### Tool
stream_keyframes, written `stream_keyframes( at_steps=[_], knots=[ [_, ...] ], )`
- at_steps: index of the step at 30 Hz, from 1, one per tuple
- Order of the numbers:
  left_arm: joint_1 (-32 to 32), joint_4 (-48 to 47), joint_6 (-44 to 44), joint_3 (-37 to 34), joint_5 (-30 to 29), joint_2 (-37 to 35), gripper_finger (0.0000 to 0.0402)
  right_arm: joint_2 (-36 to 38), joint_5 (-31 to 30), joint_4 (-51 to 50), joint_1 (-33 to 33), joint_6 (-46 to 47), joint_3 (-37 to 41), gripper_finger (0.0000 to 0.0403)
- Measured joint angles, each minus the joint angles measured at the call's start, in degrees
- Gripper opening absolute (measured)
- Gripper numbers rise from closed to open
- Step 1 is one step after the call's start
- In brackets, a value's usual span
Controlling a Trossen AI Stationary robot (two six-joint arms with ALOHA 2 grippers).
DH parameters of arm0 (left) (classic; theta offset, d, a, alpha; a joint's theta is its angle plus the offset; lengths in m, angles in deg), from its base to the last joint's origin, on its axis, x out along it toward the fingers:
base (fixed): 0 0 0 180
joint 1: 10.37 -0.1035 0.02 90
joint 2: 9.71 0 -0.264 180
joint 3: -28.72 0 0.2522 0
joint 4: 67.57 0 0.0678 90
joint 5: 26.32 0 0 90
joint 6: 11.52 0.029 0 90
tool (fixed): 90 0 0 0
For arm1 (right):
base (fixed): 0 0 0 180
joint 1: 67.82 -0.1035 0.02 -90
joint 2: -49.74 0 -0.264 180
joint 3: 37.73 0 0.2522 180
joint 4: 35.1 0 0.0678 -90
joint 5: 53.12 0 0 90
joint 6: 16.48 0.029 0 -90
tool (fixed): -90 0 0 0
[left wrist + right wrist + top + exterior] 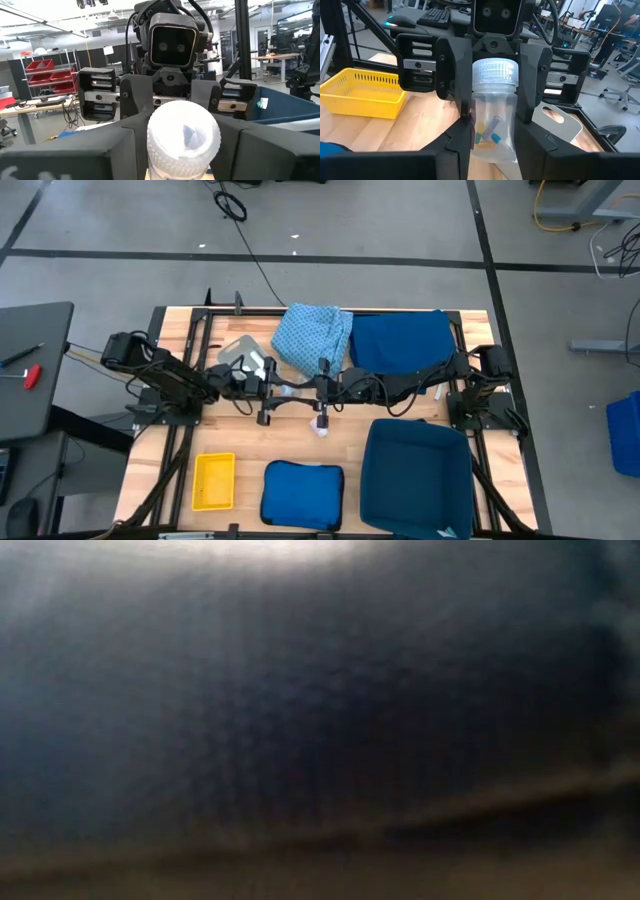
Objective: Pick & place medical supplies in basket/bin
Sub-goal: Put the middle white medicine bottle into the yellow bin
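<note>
Plainly, what we worry about is a drop in mid-air: both arms meet over the middle of the table (200, 438), well apart from the large dark blue bin (415, 475) and the yellow mesh basket (213, 480), and one small clear bottle (492, 125) hangs between them. If either side lets go before the other has a firm hold, or if the two pull against each other, we judge the bottle could slip out, or its white cap (182, 132) could twist loose and spill the small coloured pieces inside. A smooth plastic body offers little grip, we think.

As for the jaws, the right gripper (492, 150) has its fingers narrowed onto the bottle's body, touching it on both sides. The left gripper (182, 150) faces it from the other end, its jaws drawn in around the ribbed cap – they look to be in contact, though we cannot tell how hard they press
</note>
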Motion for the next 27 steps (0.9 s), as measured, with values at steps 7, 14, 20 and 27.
stream_keyframes(
  at_steps=[7, 14, 20, 27],
  knots=[
    [0.0, -0.8, 1.0, -0.1, 1.7, 0.1, 0.0143, 0.0, 0.0, -3.0, 0.0, 2.4, 0.0, 0.0215],
    [0.0, -1.6, 1.1, -0.1, 2.1, 0.1, 0.0143, 0.0, -0.6, -7.7, -0.3, 2.6, 0.0, 0.0233],
    [0.0, -3.9, 0.7, -0.1, 5.1, 0.0, 0.0143, 0.0, -0.4, -15.0, -0.8, 3.5, 0.0, 0.0223],
    [0.1, -8.6, -0.1, -0.2, 16.4, -0.3, 0.0143, 0.0, 0.7, -21.1, -2.7, 3.6, 0.0, 0.0217]
  ],
)
